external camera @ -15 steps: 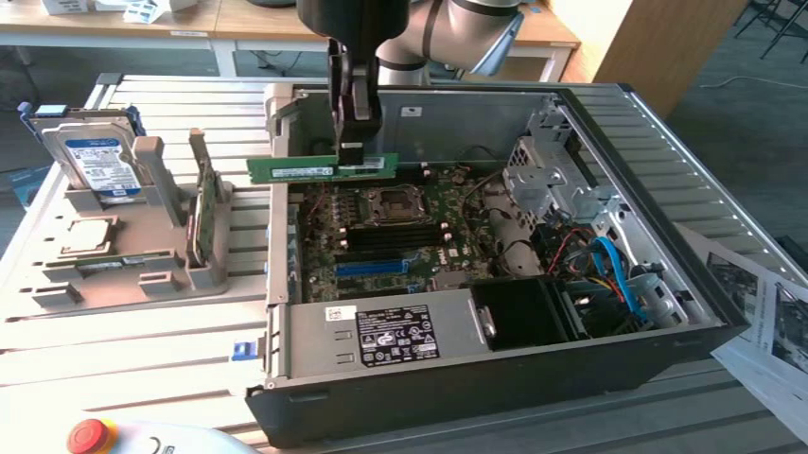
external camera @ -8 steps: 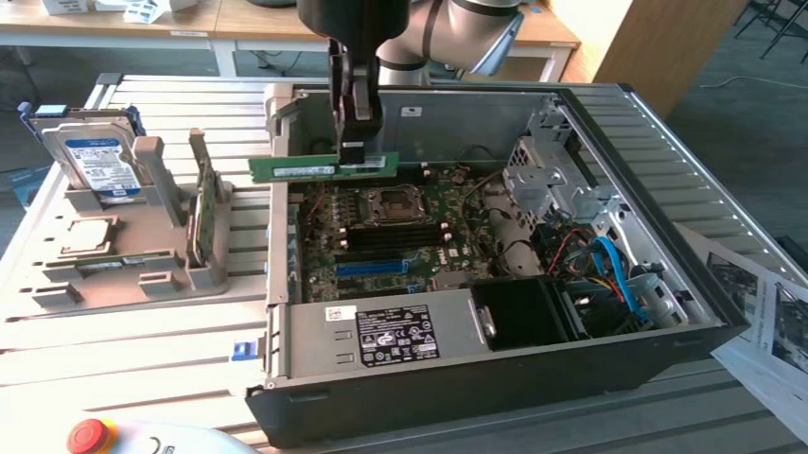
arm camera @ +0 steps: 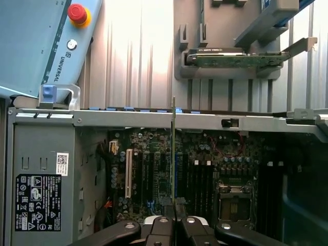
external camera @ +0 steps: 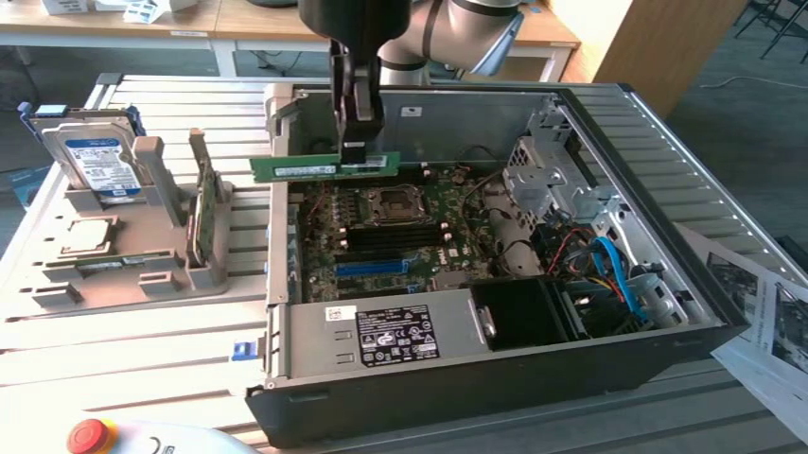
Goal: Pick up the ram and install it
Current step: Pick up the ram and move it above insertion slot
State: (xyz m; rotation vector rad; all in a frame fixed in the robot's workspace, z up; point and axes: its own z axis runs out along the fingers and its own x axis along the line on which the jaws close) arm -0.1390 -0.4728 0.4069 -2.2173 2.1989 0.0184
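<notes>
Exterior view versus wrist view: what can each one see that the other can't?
Exterior view: blue cables and printed paper sheets. Wrist view: a long white plastic slot on the green motherboard. Both: the black pincer shut on the thin green ram stick, the open metal computer case, the round red button.

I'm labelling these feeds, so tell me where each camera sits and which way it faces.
Exterior view: off the arm, raised, looking down into the open computer case; the arm and hand show.
Wrist view: on the wrist, looking down past the hand at the motherboard.
Shared: the ram gripped in the hand, and the motherboard.
</notes>
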